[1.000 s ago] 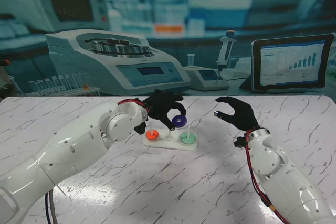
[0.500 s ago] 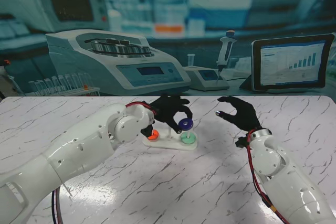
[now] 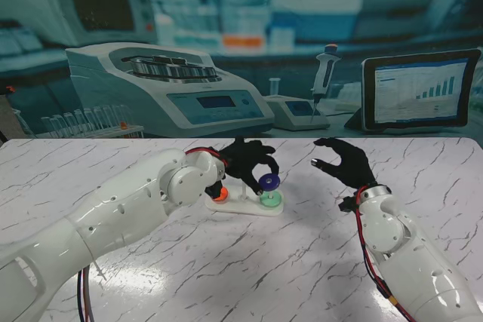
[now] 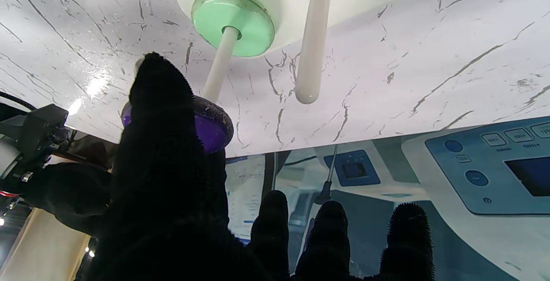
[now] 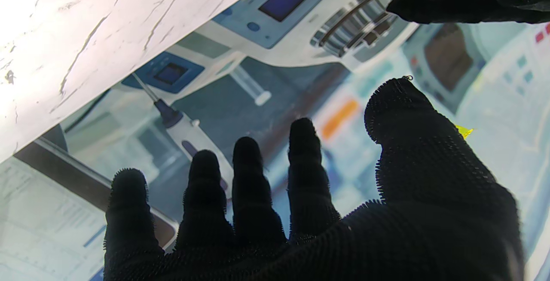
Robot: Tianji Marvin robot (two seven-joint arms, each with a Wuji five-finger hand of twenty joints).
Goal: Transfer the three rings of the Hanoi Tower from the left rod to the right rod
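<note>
— Stand view first?
— Left hand over the white Hanoi base, pinching the purple ring just above the green ring on the right rod; orange ring low on the left rod, partly hidden behind the wrist; right hand raised off the marble table, right of the tower, fingers curled apart, grasping nothing.
— Left wrist view?
— Purple ring clamped behind the black thumb, threaded at the tip of the right rod; green ring flat on the base; middle rod bare.
— Right wrist view?
— Fingers spread, released; pipette and centrifuge on the printed backdrop beyond the table edge; tower out of frame.
</note>
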